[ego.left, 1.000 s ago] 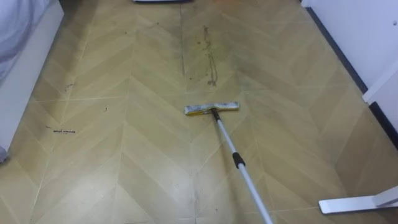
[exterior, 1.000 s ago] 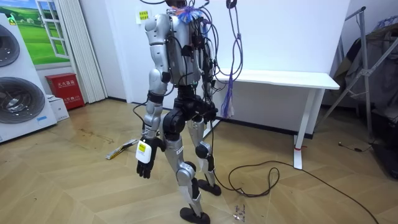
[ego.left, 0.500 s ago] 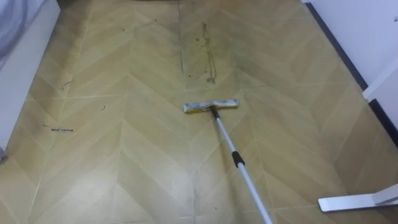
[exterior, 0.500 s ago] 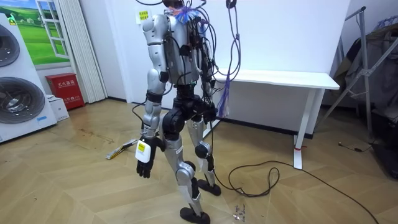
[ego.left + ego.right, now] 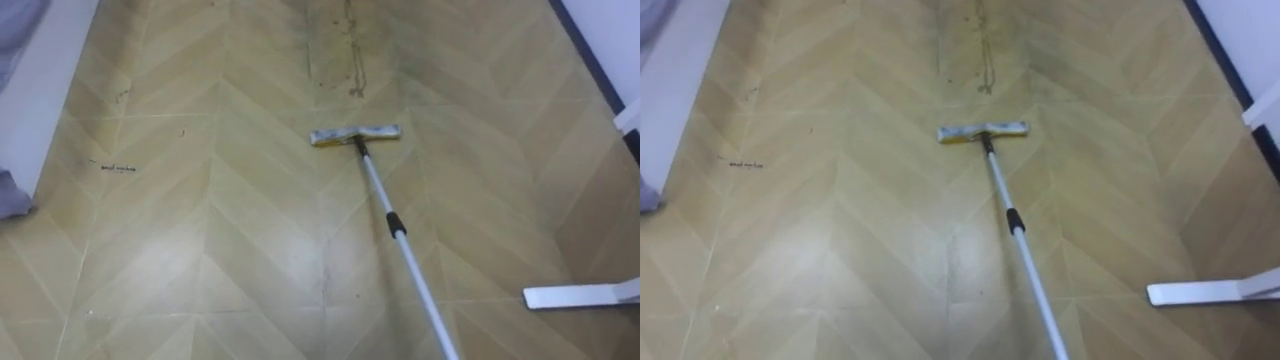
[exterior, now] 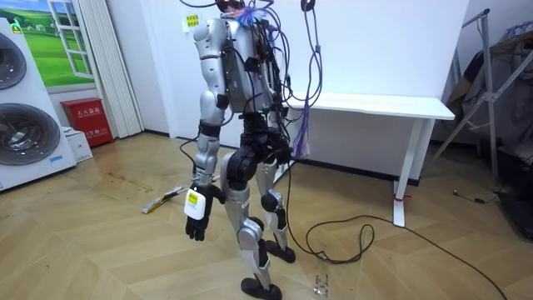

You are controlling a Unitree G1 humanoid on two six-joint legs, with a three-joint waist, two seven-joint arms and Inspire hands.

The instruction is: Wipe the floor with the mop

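Grey-yellow mop head (image 5: 355,134) lies flat on floor (image 5: 220,260), upper centre; pole (image 5: 400,240) runs off to lower right edge, grip on it can't be told. Dark streak (image 5: 335,50) just beyond head and scuff (image 5: 117,167) at left look unmopped, so prob. most work left. Left hand (image 6: 194,218) hangs w/ fingers loose, empty, room view's lower left.

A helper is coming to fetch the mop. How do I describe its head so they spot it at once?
On the herringbone wood floor, find the dark streaky stain. The mop head lies flat just short of it: a pale bar with a yellowish end. Unlike the white table foot, it has a long pole attached.
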